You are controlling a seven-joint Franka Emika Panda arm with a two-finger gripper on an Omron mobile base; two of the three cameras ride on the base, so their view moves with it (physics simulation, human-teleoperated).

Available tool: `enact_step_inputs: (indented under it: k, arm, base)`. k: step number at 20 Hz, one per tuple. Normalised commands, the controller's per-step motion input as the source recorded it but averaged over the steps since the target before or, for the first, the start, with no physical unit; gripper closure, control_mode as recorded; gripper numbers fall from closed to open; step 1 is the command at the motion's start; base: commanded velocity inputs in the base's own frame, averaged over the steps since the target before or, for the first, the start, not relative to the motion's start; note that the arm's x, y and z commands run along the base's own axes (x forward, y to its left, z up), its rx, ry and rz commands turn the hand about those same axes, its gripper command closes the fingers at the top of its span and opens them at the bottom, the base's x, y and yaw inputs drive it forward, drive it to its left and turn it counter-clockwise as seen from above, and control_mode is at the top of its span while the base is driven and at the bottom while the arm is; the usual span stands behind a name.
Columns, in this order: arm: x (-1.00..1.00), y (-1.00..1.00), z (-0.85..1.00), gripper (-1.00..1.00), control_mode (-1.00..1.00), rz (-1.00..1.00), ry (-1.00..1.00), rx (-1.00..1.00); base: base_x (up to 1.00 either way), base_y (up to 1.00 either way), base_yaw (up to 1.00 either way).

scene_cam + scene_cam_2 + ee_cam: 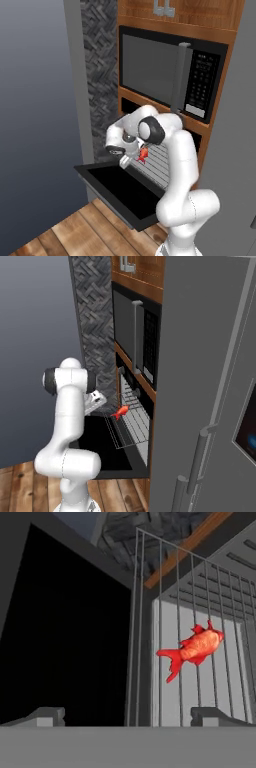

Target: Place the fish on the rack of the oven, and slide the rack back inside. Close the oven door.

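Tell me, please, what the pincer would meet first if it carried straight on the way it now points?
Probably the rack: the open pincer aims at its outer wires, with the fish lying just off to one side. Depth is hard to judge.

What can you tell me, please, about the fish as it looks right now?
The fish is small, orange-red and glossy, plastic-looking, with a forked tail and small fins. It lies on the wire rack, which is pulled out over the open oven door. In the hand view its tail points down-left and its head up-right. Nothing but the rack touches it; the open pincer sits apart from it.
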Motion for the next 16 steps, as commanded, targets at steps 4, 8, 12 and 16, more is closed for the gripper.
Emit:
enact_step_inputs:
  k: [4, 8, 12, 16]
  arm:
    - [0.08, 0.38, -0.94, -1.00, -1.00, -0.18, -0.08, -0.31]
    - [0.03, 0.58, -0.54, -1.00, -1.00, -0.24, -0.12, -0.31]
    - [0.22, 0.12, -0.30, -1.00, -1.00, -0.21, 0.00, -0.27]
    - [0.50, 0.00, -0.41, -1.00, -1.00, -0.23, -0.07, -0.38]
  base:
    - [0.00, 0.00, 0.00]
    - [0.00, 0.00, 0.00]
    - [0.00, 0.00, 0.00]
    - [0.00, 0.00, 0.00]
